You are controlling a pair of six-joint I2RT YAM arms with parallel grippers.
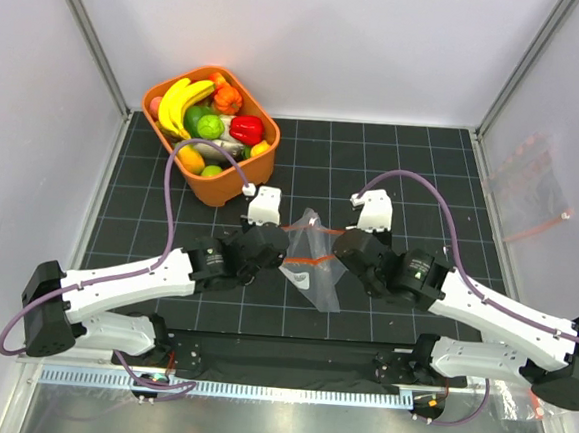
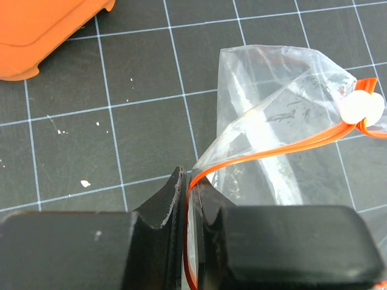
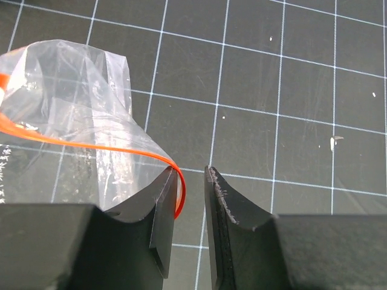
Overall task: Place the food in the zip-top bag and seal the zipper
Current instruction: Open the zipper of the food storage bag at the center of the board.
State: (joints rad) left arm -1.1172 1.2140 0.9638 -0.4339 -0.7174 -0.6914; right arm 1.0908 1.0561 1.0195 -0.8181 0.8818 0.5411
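- The orange tub stands at the far left of the grid mat. The food is all heaped inside it, so by my reading the packing is not yet begun.
- The zip-top bag hangs crumpled and empty from the left gripper above the mat, nearer the arm bases than the tub and off its right corner. The zipper runs across the bag, away from the tub.
- The left gripper has the tub-side end of the zipper. Its jaws are pressed almost together with the red-orange strip pinched between them, seemingly to anchor that end of the mouth.
- The white tab rides on the strip farther from the tub than that pinch.
- The right gripper is at the stretch of strip farthest from the tub. Its jaws stand a little apart, with mat showing through the gap.
- The strip's curled end touches the inner face of one finger there but is not clamped, so this gripper holds nothing.
- With only the tub-side end pinned, the mouth cannot be spread. The right gripper likely needs a firm pinch on its lip before any piece can come over from the tub.
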